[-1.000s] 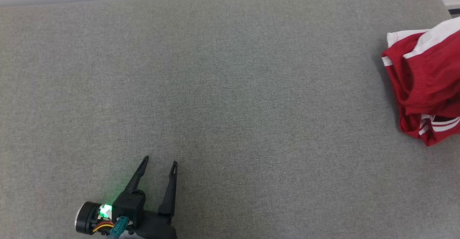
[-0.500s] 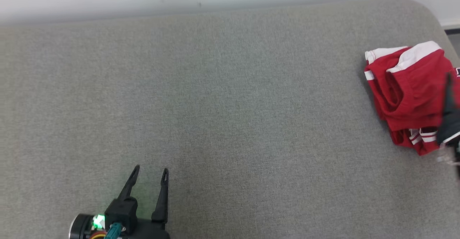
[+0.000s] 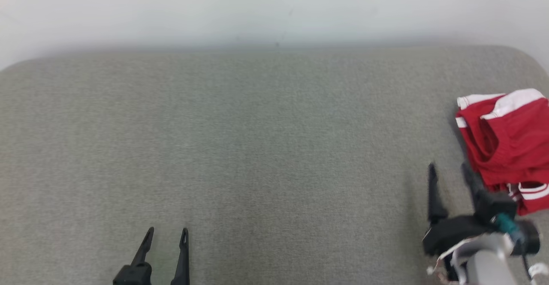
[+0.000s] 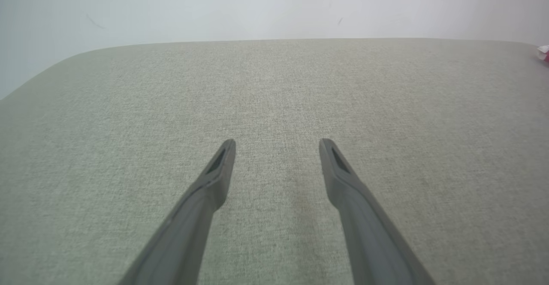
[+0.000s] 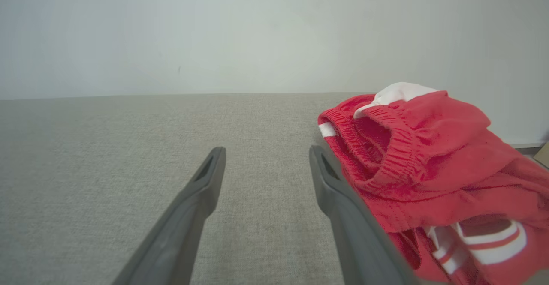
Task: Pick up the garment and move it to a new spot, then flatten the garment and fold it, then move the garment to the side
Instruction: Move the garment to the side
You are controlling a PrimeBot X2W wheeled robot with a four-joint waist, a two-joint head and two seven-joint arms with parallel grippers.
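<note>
The garment (image 3: 508, 141) is a bunched red piece with white bands, lying at the right edge of the grey upholstered surface (image 3: 266, 148). In the right wrist view the garment (image 5: 433, 160) sits just right of my fingers. My right gripper (image 3: 448, 171) stands open just left of it, nothing between its fingers (image 5: 201, 190). My left gripper (image 3: 167, 232) is open at the lower left, far from the garment, over bare fabric, and the left wrist view shows that same gripper (image 4: 278, 144) spread wide. A sliver of the garment (image 4: 543, 52) shows at that view's right edge.
A pale wall (image 3: 274, 6) runs behind the surface. The surface's rounded far right corner (image 3: 525, 58) lies just beyond the garment. Wide bare fabric stretches between the two grippers.
The head camera has tilted up, showing more wall. My right gripper has come away from the garment and stands open beside it. The left gripper stays open.
</note>
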